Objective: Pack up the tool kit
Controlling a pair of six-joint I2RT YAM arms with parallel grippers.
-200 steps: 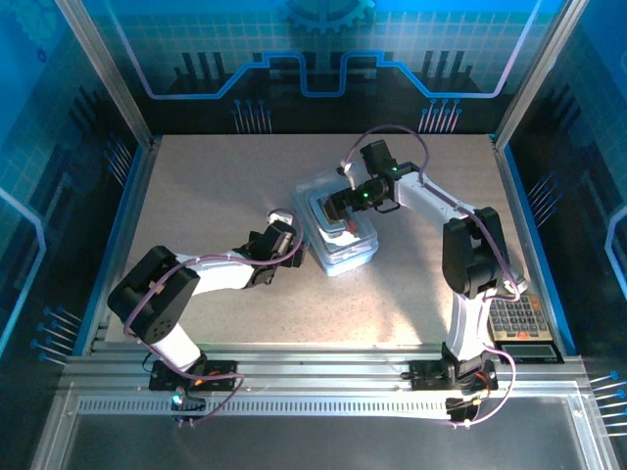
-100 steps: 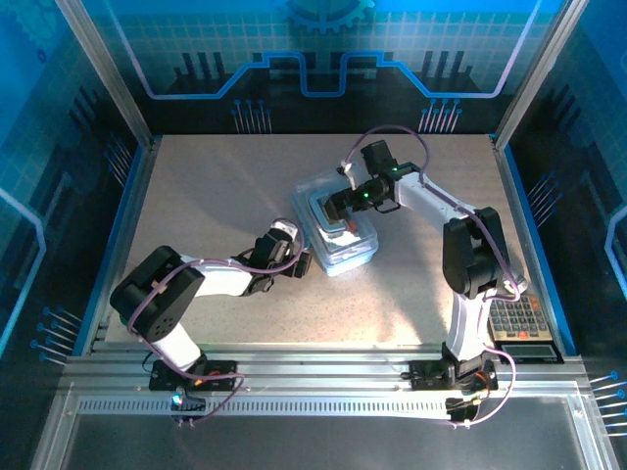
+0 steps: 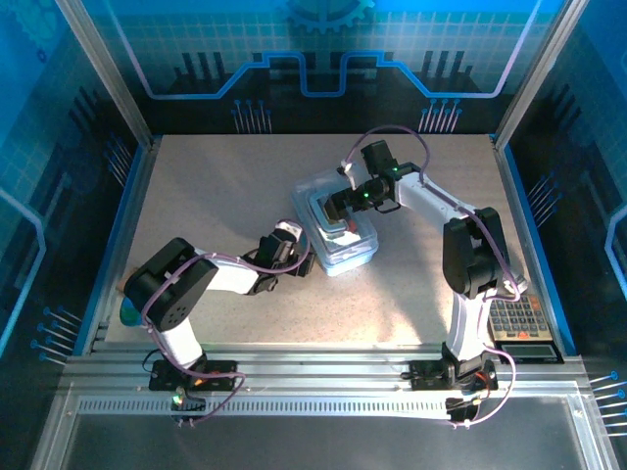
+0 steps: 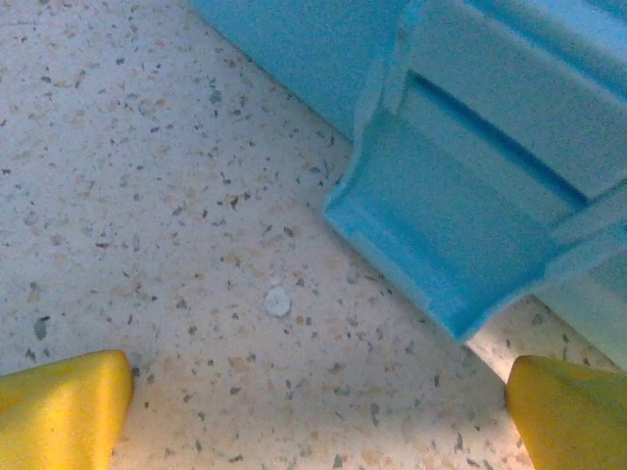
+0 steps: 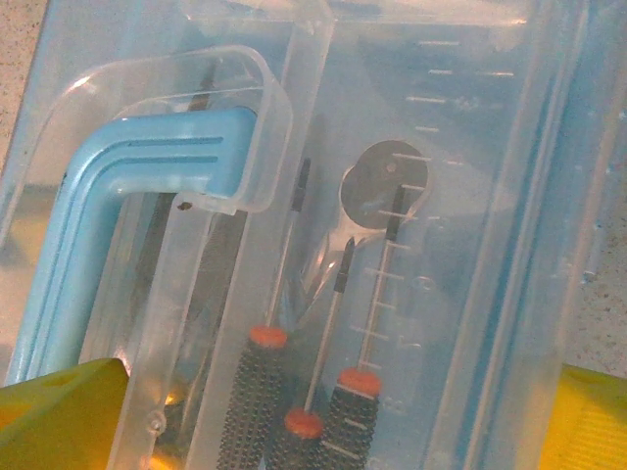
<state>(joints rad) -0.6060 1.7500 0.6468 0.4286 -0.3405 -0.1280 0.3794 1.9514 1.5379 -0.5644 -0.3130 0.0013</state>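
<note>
The left arm has swung inward, left end effector spread open beside the case at frame centre, right end effector released over it, right wrist view reveals screwdrivers inside

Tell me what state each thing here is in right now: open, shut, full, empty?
tool case: closed.
clear lid: on the case.
screwdrivers: packed inside, under the lid.
side latch: fastened or not, cannot tell.
left end effector: open, empty, beside the latch.
right end effector: open, empty, above the lid.
</note>
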